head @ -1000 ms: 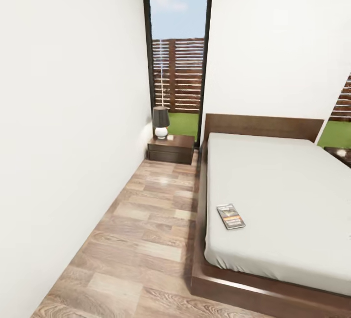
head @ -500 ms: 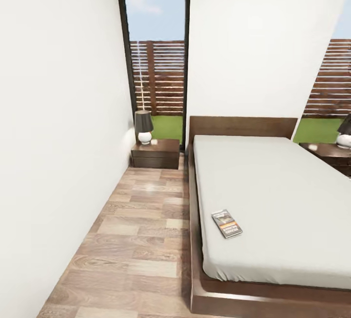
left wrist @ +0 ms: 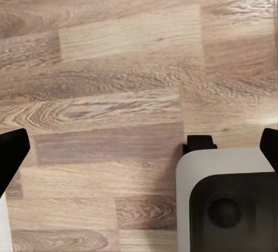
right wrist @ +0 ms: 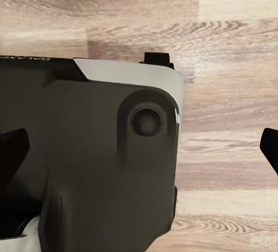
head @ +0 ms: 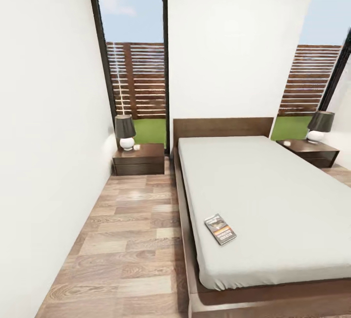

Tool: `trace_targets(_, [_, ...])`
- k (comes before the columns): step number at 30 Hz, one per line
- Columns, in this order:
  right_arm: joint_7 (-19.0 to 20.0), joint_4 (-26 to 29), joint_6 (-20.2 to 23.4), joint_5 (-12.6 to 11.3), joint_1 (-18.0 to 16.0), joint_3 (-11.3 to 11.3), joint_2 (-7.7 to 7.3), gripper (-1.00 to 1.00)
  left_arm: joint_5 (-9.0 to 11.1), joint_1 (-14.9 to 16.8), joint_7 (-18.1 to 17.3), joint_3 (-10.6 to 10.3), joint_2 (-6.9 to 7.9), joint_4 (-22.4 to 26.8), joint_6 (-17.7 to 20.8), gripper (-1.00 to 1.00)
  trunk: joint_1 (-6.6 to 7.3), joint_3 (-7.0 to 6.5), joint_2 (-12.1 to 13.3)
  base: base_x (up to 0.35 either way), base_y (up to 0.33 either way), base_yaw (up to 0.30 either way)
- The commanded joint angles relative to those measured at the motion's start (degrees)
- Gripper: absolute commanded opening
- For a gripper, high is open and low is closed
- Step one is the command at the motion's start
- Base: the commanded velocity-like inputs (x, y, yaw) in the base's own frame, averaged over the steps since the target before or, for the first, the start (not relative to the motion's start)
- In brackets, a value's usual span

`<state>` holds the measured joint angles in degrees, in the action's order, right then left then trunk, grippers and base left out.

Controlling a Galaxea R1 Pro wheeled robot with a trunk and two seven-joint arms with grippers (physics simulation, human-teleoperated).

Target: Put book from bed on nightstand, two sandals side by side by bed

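Observation:
The book (head: 220,229), a thin dark paperback with an orange picture, lies flat on the grey mattress of the bed (head: 273,196), near its left edge toward the foot. One dark nightstand (head: 139,158) stands left of the headboard and another nightstand (head: 309,151) to its right. No sandals are in view. My left gripper (left wrist: 139,148) is open above bare wood floor, holding nothing. My right gripper (right wrist: 142,148) is also open, its black fingertips (right wrist: 11,148) wide apart over the robot's own base.
A black-shaded lamp (head: 125,132) sits on the left nightstand, and a matching lamp (head: 320,125) on the right one. A wood-floor aisle (head: 131,240) runs between the white left wall and the bed. Tall black-framed windows (head: 134,60) flank the headboard.
The head camera has swung to the right, so the whole picture has shifted left. The right nightstand, its lamp and the second window have come into view. The book has not moved.

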<state>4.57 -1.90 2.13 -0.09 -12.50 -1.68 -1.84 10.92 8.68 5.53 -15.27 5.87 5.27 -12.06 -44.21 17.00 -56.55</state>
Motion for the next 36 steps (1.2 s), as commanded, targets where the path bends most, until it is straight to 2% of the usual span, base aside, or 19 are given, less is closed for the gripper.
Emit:
trace_targets(1, [0.2, -0.1, 0.1, 0.0, -0.1, -0.2, -0.01, 1.0, 0.5, 0.0, 0.2, -0.7, 0.01, 0.0, -0.2, 1.0, -0.01, 0.01, 0.0, 0.061, 0.057, -0.266])
trace_targets(12, [0.2, -0.1, 0.1, 0.0, -0.1, -0.2, -0.01, 1.0, 0.5, 0.0, 0.2, -2.4, 0.0, 0.0, -0.2, 1.0, -0.01, -0.55, 0.0, 0.019, 0.018, -0.266])
trace_targets(27, [0.3, -0.1, 0.1, 0.0, -0.1, -0.2, -0.01, 1.0, 0.5, 0.0, 0.2, -2.6, -0.07, 0.0, -0.2, 1.0, -0.01, -1.32, 0.0, 0.003, 0.076, -0.266])
trace_targets(36, [0.3, -0.1, -0.2, 0.2, -0.1, -0.2, 0.01, 1.0, 0.5, 0.0, 0.2, -2.6, -0.07, 0.0, -0.2, 1.0, -0.01, -1.58, 0.0, 0.149, 0.116, -0.195])
